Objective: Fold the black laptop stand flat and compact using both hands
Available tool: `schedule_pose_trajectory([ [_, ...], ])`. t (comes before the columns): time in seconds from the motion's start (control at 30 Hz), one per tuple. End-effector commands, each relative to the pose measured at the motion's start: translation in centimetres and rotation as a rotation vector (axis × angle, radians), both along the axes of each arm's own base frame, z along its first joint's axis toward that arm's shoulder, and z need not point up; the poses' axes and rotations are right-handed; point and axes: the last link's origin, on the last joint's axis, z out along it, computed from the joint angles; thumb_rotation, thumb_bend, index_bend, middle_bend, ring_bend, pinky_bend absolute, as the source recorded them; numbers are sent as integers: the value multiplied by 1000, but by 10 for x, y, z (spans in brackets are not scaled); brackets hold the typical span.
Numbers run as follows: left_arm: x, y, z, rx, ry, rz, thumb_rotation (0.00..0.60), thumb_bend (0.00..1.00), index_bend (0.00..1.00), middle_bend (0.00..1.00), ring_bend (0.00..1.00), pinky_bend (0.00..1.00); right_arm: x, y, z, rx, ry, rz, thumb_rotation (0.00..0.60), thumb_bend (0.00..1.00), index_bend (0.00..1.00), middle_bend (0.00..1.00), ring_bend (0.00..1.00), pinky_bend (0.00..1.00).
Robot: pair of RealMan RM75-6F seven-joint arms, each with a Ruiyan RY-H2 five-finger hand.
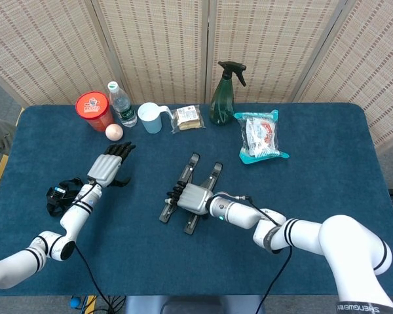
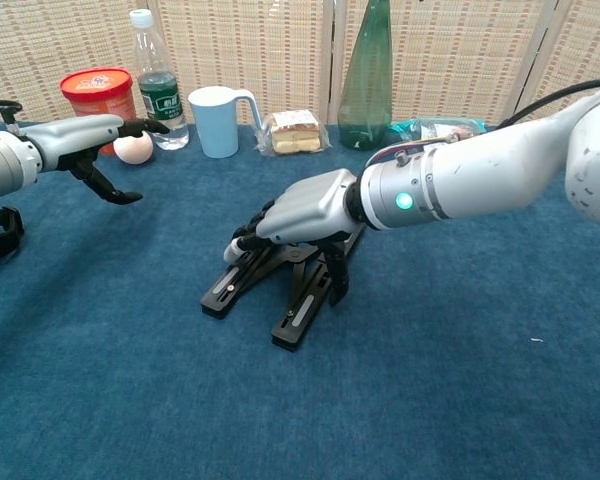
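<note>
The black laptop stand (image 1: 213, 174) (image 2: 293, 318) lies at the table's middle, its two rails spread in a narrow V and joined by cross links. My right hand (image 1: 192, 197) (image 2: 305, 208) lies on top of it. The fingers curl down over the left rail and the thumb reaches down at the right rail, so the hand grips the stand across its width. My left hand (image 1: 108, 167) (image 2: 88, 135) hovers well to the left of the stand, open, fingers stretched out and holding nothing.
Along the back stand a red tub (image 1: 93, 110), a water bottle (image 1: 122, 104), a pale ball (image 1: 114, 132), a mug (image 1: 150, 118), a wrapped sandwich (image 1: 188, 117), a green spray bottle (image 1: 223, 97) and a snack bag (image 1: 261, 136). A black strap device (image 1: 62, 195) lies at left.
</note>
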Motion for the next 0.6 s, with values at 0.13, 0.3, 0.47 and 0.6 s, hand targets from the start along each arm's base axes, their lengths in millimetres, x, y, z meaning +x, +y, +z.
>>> schedule_pose_trajectory([
  [0.13,-2,0,0,-1,1,7,600,271,0,0,0,0,-2,-2,-3,8,6,-10,600,0,0,0,0,0],
  [0.3,-3,0,-1,-2,1,9,600,271,0,0,0,0,-2,-4,-5,9,14,-15,600,0,0,0,0,0],
  [0.47,-2,1,-2,1,-3,9,600,271,0,0,0,0,2,-7,-7,7,9,-17,600,0,0,0,0,0],
  [0.6,-3,1,-1,1,-2,11,600,272,0,0,0,0,5,-11,-9,5,-2,-30,600,0,0,0,0,0],
])
